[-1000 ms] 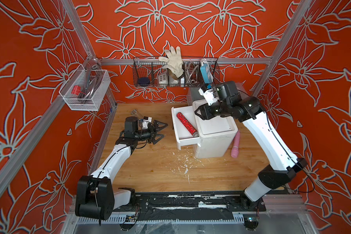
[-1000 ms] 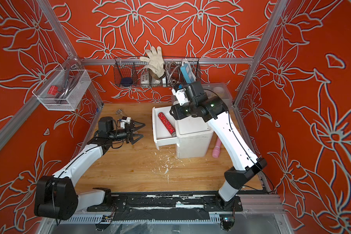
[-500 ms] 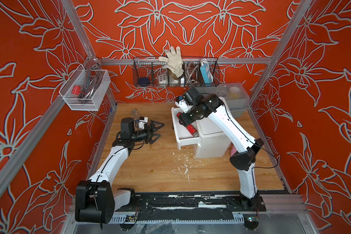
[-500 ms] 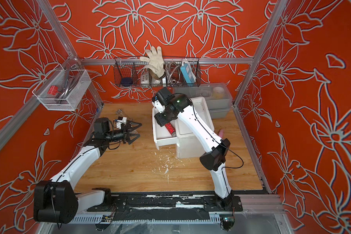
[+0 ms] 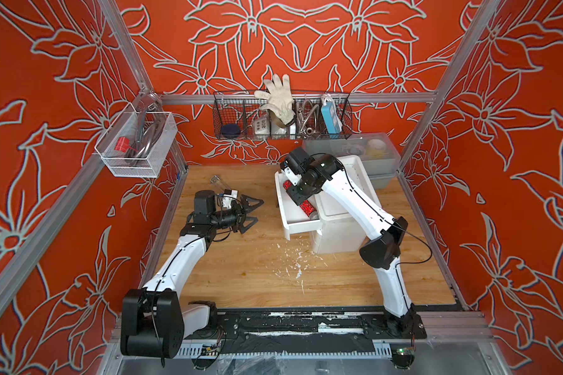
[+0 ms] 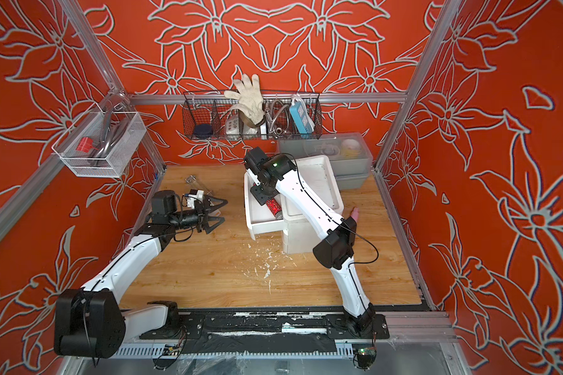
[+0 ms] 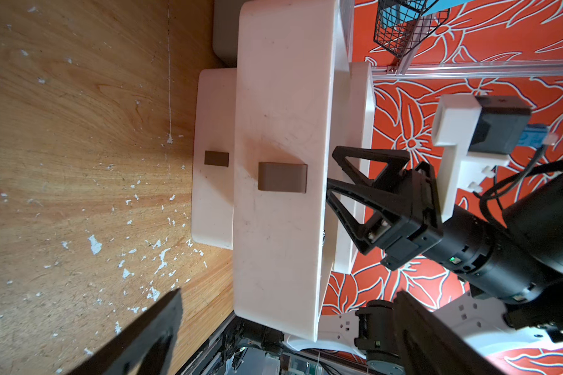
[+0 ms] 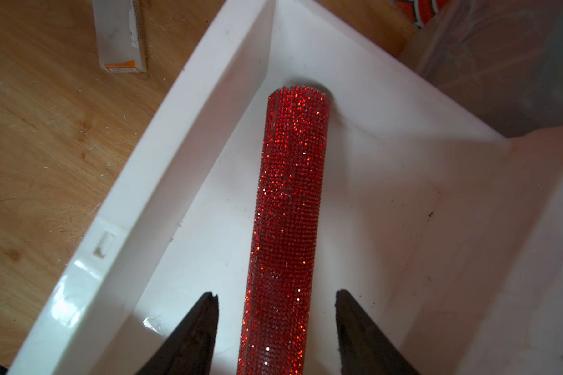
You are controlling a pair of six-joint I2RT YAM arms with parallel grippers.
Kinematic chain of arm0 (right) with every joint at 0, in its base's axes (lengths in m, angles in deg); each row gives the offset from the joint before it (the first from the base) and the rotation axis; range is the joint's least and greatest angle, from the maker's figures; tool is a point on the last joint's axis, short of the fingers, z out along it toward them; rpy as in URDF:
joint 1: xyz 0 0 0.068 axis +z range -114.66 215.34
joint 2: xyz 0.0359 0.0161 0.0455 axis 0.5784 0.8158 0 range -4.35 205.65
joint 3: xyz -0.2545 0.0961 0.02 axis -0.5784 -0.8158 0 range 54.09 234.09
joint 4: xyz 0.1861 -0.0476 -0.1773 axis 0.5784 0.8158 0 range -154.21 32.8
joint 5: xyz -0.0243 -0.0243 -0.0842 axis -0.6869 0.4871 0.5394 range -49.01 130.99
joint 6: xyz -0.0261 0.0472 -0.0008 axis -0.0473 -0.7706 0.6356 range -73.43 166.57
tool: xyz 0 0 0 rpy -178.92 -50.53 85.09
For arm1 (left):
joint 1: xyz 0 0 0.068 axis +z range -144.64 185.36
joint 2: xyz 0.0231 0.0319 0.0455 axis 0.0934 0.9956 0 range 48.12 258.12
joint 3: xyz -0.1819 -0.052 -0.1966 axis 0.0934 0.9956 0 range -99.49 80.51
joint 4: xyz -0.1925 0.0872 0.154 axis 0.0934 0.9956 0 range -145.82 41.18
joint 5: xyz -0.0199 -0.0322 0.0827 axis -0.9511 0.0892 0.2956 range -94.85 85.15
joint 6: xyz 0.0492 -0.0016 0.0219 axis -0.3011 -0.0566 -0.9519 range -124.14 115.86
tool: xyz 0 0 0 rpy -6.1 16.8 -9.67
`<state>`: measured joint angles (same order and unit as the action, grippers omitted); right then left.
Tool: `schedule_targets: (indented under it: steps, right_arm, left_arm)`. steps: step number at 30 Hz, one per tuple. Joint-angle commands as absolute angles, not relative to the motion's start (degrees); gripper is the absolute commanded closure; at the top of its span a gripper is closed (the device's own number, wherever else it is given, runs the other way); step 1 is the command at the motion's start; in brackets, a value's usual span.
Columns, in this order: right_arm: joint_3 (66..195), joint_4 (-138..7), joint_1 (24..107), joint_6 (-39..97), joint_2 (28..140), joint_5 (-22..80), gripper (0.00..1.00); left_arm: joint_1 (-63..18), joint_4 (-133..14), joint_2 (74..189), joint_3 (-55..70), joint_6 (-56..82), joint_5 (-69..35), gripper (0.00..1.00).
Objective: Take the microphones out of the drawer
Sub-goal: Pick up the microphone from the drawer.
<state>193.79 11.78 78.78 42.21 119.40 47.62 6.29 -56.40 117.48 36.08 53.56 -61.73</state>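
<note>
Red glittery microphone [image 8: 290, 194] lies in the open drawer [image 8: 182, 139], centre frame; right gripper [image 8: 275, 295] straddles it, jaws parted, gaps either side; left gripper [image 5: 260, 212] gapes wide over the worktop [image 5: 241, 276], centre-left.

The left arm [image 5: 189, 250] reaches forward from its base with the forearm sloping down from a raised elbow. The left end effector [image 5: 260, 212] points sideways toward the right arm [image 5: 355, 201], jaws spread wide. The right arm climbs to a bent elbow, then slants forward. Its wrist tips the right end effector [image 8: 275, 293] downward, fingers [image 8: 195, 328] partly spread.
</note>
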Motion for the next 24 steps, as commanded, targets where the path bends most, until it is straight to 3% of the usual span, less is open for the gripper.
schedule_targets:
  steps: [1,16,24]
  right_arm:
    - [192.92,12.56,79.04,43.05,121.67,49.60,0.38]
    - [190.40,12.38,79.04,43.23,124.92,50.44,0.41]
    - [189.35,11.20,78.94,42.97,124.30,50.22,0.62]
  left_arm:
    - [6.68,-57.75,116.89,36.65,52.99,-62.90,0.00]
    - [6.73,-58.18,116.89,36.69,53.34,-62.93,0.00]
    - [6.68,-58.37,117.11,36.37,53.50,-63.11,0.00]
